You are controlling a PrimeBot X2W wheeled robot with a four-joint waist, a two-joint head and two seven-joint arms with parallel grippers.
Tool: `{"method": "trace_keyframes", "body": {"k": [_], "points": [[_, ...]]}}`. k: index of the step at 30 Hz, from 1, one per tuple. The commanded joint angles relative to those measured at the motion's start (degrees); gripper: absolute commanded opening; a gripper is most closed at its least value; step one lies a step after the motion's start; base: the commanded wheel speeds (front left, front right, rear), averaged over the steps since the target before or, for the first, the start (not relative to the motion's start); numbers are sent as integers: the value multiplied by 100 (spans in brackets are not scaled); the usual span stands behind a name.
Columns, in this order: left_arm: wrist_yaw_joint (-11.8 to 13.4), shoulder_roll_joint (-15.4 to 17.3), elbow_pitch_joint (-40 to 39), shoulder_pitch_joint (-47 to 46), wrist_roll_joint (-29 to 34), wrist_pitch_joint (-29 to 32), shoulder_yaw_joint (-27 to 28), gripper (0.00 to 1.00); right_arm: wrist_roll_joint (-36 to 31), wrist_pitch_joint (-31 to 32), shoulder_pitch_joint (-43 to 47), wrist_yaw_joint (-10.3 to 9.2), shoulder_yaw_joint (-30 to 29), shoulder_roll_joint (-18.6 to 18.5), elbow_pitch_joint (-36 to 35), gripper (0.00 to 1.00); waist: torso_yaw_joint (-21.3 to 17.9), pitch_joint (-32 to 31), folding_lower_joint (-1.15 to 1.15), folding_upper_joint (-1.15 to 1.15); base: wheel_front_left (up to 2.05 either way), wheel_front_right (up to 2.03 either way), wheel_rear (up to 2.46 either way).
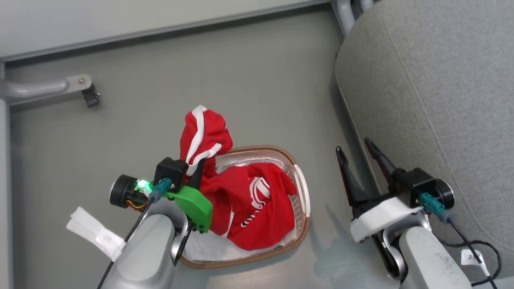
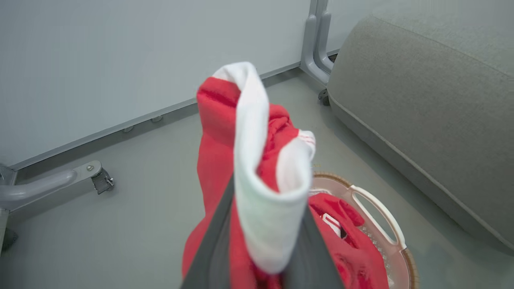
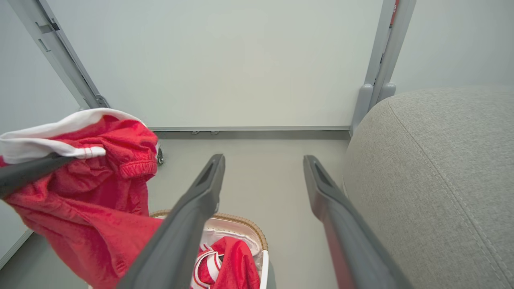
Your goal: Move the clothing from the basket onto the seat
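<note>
My left gripper is shut on a red garment with white stripes, partly lifted above the basket's far left end; in the left wrist view the cloth bunches between my dark fingers. The rest of the garment, with a white logo, lies in the white basket on its white liner. My right gripper is open and empty, right of the basket beside the grey seat. The right wrist view shows its fingers spread, the lifted garment at left and the seat at right.
A grey frame leg with a caster lies on the floor at the far left. A wall base runs along the back. Another frame post stands by the seat's far corner. A black cable trails near my right arm.
</note>
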Motion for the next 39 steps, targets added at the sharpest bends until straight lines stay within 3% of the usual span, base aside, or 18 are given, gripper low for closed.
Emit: {"method": "trace_keyframes", "body": {"k": [1,12,25,29,33,39], "points": [[5,13,-213,179,-12,-8,55,0,-41,-11,142,-3,-2,-35,27,100,258,-385,0,0,0,0,0],[-58,-48,-1707,589,-135,-9,295,0,-33,-11,498,-3,36,-20,94,100,328,-900,0,0,0,0,0],[10,-82,-2145,461,-450,-9,-43,0,23,-11,641,-3,231,-10,140,100,333,-1144,0,0,0,0,0],[97,-82,-2162,423,-565,-9,-255,0,191,-11,457,-2,721,-2,-59,100,361,-1125,0,0,0,0,0],[178,-82,-2253,390,-719,-9,-518,0,423,-11,111,-4,1662,-209,-194,100,426,-1081,0,0,0,0,0],[299,-80,-2290,340,-916,-9,-872,0,601,-11,-525,-4,2587,-353,-18,100,538,-1065,0,0,0,0,0]]}}
